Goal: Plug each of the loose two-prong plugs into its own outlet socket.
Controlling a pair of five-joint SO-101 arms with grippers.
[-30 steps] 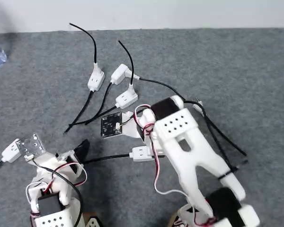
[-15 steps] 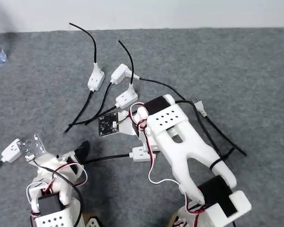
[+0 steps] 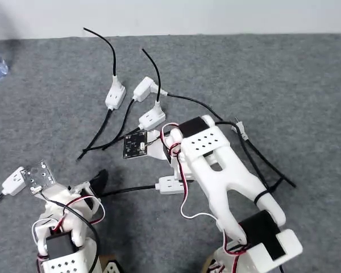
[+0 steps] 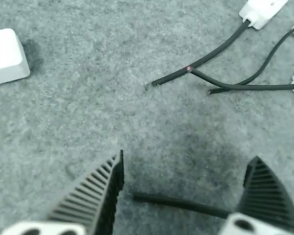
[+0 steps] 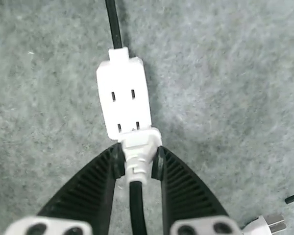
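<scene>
Your right pincer (image 5: 137, 152) is closed narrow on a white two-prong plug (image 5: 136, 144), gripping it by its sides, and the plug's black cord (image 5: 135, 205) leads back between the fingers. The plug's front touches the near end of a white outlet socket (image 5: 123, 100) that lies flat just ahead of the fingertips. Its prongs are hidden, so you cannot tell how deep they sit. A second loose plug (image 5: 267, 225) lies on the grey carpet (image 5: 225, 73) beside and behind that pincer, prongs bare. Your left pincer (image 4: 188, 156) stands wide open over the carpet. A black cable (image 4: 181, 203) crosses the gap between its jaws, and another white socket (image 4: 7, 56) lies ahead of it, off to one side.
</scene>
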